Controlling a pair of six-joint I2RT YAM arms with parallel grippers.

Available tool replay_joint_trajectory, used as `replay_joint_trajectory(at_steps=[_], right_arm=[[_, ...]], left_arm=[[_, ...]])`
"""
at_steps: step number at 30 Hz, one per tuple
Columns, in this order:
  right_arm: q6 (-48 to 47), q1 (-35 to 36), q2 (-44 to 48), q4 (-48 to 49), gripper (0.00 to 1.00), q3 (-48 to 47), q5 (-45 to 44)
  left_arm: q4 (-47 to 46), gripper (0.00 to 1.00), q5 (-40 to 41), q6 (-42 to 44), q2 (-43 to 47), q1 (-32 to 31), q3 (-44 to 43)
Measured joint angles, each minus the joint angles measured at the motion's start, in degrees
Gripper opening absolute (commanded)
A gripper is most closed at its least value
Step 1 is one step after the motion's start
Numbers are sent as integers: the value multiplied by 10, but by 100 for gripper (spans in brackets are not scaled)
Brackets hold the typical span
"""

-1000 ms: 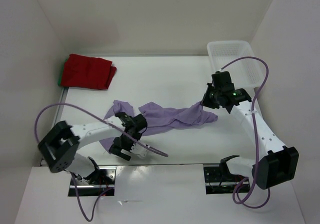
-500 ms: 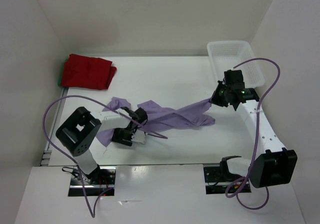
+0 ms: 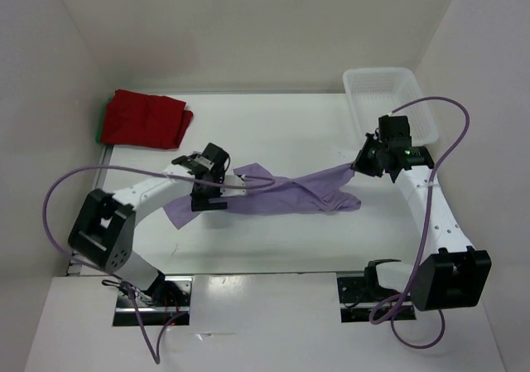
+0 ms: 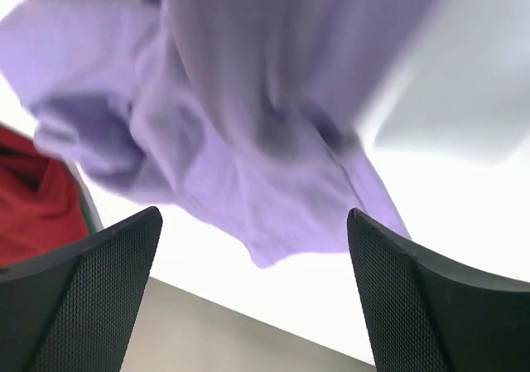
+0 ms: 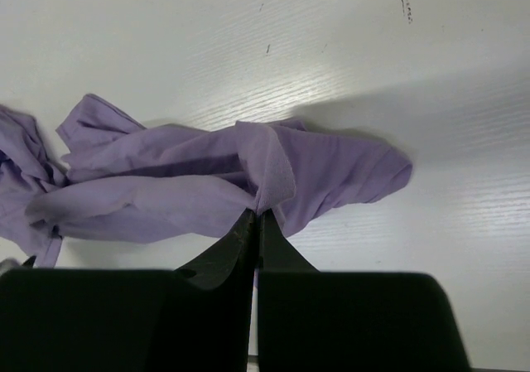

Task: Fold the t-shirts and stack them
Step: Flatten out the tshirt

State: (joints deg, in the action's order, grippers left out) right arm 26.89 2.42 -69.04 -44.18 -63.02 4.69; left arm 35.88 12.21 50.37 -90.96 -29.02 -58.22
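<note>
The pale lavender t-shirt lies crumpled and stretched across the middle of the table. My right gripper is shut on a fold at its right end, fingertips pressed together. My left gripper is open and empty over the shirt's left part, with the cloth beyond its wide-apart fingers. The dark red t-shirt lies folded at the back left and also shows in the left wrist view. A sliver of the green t-shirt shows under it.
The white lattice basket stands at the back right, just behind my right wrist. White walls close in the table on the left, back and right. My left arm's purple cable loops over the left of the table.
My right gripper has pulled the shirt's end to the right and back, stretching it out. My left gripper has swung from the near part of the shirt toward the back left.
</note>
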Motion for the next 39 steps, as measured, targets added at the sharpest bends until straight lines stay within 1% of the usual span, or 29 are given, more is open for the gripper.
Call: replay_joint_trajectory(at_steps=[3,6,9,13,15,21,27,28,29,30,31,33,36,39], right_arm=[[-3,-2,-1,0,0,-2,0],[-6,-2,-5,0,0,-6,2],[-9,-2,-7,1,0,-9,3],[-9,-3,-7,1,0,-10,3],[-9,-5,-7,0,0,-11,4],[-9,-7,-6,0,0,-12,3],[-11,-7,-6,0,0,-12,3],[-11,-7,-6,0,0,-12,3],[-12,-7,-6,0,0,-12,3],[-12,-7,-6,0,0,-12,3],[-13,-7,-6,0,0,-12,3],[-13,-7,-6,0,0,-12,3],[-13,-7,-6,0,0,-12,3],[-13,-7,-6,0,0,-12,3]], left_arm=[[34,99,-23,-10,72,0,22],[70,99,-50,-18,90,0,24],[97,99,-61,-31,61,-4,29],[86,99,-10,-50,-5,-12,82],[105,99,15,-56,-30,-7,92],[111,99,33,-115,-52,37,63],[111,99,37,-137,-55,40,67],[112,96,37,-138,-57,40,67],[114,75,35,-139,-59,40,66],[118,62,31,-144,-62,40,65],[124,51,28,-148,-68,40,64],[137,49,30,-148,-84,38,60],[152,40,45,-149,-105,39,54],[161,19,58,-150,-117,49,54]])
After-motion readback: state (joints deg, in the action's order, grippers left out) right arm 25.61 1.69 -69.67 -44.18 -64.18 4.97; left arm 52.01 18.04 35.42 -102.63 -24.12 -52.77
